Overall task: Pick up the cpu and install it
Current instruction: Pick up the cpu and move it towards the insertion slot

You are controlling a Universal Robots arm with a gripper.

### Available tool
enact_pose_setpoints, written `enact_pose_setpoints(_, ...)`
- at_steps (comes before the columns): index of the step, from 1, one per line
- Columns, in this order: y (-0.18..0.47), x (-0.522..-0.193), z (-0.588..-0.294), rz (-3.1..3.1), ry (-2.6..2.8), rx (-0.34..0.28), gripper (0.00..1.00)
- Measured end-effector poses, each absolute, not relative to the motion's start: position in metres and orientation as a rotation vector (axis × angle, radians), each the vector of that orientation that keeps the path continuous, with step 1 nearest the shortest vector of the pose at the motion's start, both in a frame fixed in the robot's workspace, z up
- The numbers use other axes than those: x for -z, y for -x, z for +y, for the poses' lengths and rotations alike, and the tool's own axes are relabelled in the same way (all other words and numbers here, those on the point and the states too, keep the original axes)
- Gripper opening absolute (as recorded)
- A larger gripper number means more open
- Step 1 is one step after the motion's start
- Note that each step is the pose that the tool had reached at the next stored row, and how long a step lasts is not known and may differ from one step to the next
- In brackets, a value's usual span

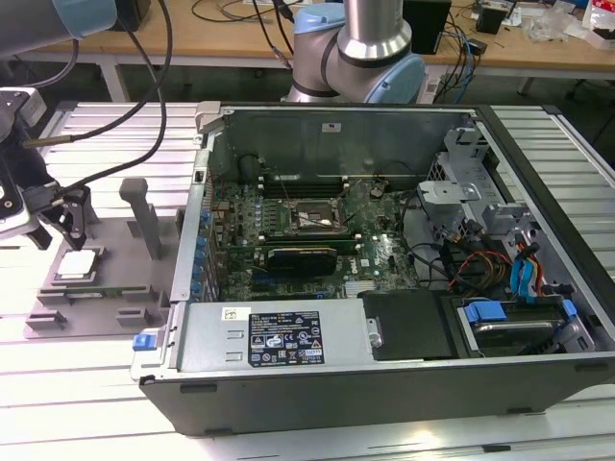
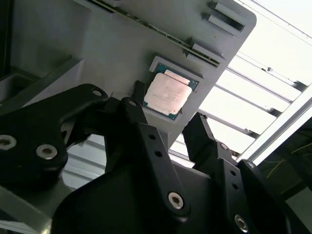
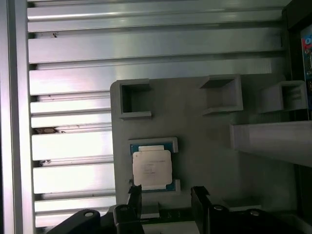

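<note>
Grey tray (image 3: pixel 195 131) holds the cpu (image 3: pixel 152 168), print unreadable; hand (image 3: pixel 165 192) open, empty, near it

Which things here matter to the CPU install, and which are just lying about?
In the job: cpu in its grey tray; open gripper near it; motherboard socket in the case.
Lying about: drive bay, labelled metal cover, spare tray pockets.

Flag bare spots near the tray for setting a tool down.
Free: slatted table bordering the grey tray, at the exterior view's lower left. On the tray, the flat patch between the cpu and the upright post. Crowded: around the open gripper by the cpu, and inside the computer case.
</note>
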State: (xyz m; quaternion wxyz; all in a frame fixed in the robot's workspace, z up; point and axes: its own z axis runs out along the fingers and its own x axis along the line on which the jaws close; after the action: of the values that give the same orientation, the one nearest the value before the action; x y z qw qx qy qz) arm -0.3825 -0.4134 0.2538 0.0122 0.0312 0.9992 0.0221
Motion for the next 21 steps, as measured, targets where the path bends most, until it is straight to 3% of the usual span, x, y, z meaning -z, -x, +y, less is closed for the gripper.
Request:
enact_pose_setpoints(2, 0.3825, -0.2538, -0.4134, 3.115, -0.097, -0.069, 0.68)
enact_pose_setpoints(21, 0.3824, -0.2442, -0.4134, 3.115, -0.083, -0.069, 0.68)
